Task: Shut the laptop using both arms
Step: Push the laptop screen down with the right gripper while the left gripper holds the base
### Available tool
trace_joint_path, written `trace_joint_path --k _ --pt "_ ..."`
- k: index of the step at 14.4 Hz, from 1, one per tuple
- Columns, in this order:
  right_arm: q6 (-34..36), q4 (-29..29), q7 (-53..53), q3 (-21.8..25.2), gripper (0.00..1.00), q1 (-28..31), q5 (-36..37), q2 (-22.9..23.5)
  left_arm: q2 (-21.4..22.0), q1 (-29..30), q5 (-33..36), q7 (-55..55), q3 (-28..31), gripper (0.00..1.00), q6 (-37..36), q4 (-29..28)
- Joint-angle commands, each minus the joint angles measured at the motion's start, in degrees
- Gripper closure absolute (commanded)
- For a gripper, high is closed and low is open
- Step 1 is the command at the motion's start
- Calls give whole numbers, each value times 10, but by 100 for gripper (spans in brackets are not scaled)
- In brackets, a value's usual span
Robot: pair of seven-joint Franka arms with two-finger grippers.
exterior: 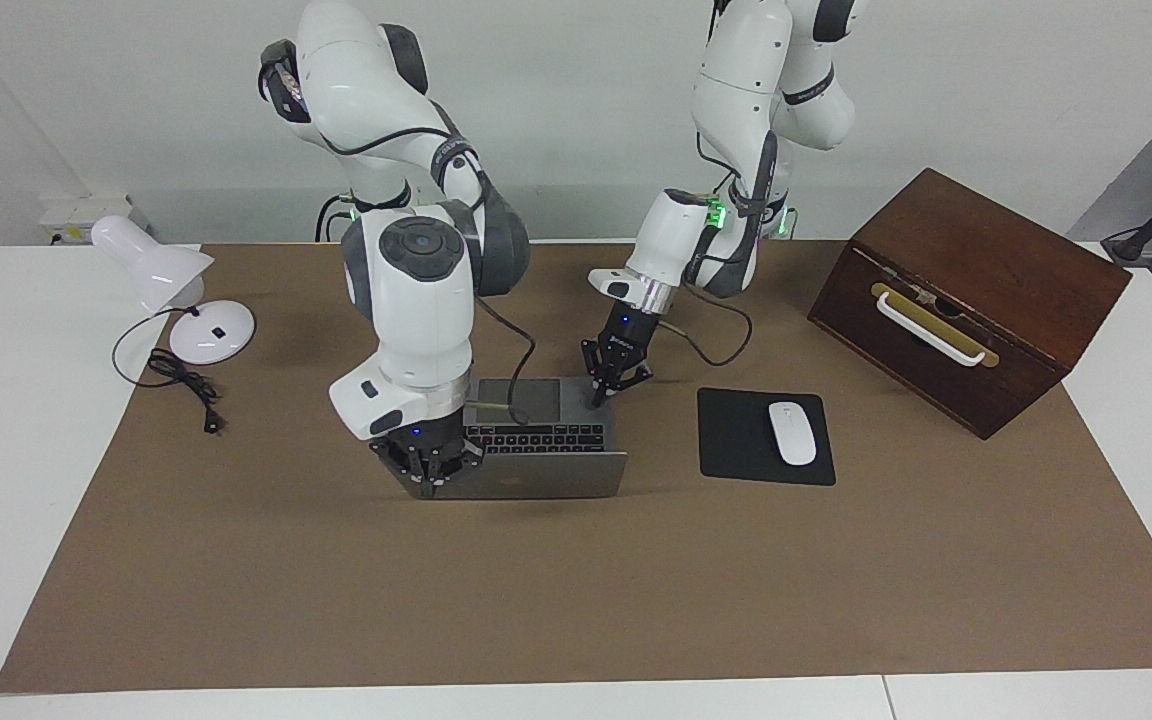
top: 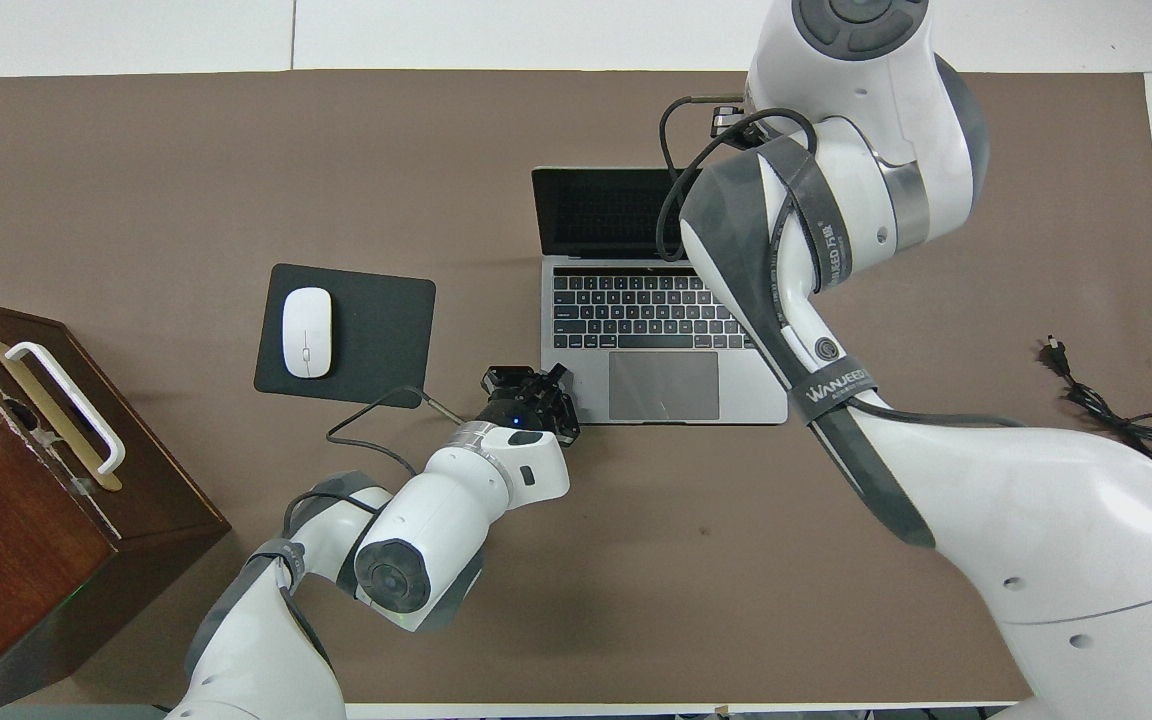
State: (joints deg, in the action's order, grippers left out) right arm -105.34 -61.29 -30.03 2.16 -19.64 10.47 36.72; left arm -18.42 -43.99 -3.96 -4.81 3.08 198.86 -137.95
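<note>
Laptop (exterior: 536,440): open, mid-desk (exterior: 576,600). Right claw (exterior: 426,478) at lid's top edge, left claw (exterior: 604,392) at base corner; fingers of both are shut.

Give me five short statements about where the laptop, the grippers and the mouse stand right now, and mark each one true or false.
1. The laptop is open, its keyboard showing. True.
2. The white mouse lies on the laptop's trackpad. False: it lies on the black mouse pad, beside the laptop toward the left arm's end.
3. The right gripper is at the laptop's raised lid. True.
4. The left gripper is over the wooden box. False: it is at the laptop base's corner nearest the robots.
5. The desk lamp stands on the wooden box. False: it stands at the right arm's end of the table.
</note>
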Motion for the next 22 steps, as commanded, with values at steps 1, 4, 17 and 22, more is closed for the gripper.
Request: trace_joint_path --k 1,4,17,22 --pt "34 -3 -9 -5 100 1 -6 -10 -6 9 17 -5 0 100 13 -5" --pt "42 -9 -8 -9 100 6 -25 -10 -6 8 18 -5 0 100 13 -18" --pt "90 -94 48 -11 100 49 -120 -52 -5 -3 17 -4 -11 100 12 -50" --pt "104 -141 75 -13 100 54 -134 -74 -4 -3 16 -4 -11 100 12 -60"
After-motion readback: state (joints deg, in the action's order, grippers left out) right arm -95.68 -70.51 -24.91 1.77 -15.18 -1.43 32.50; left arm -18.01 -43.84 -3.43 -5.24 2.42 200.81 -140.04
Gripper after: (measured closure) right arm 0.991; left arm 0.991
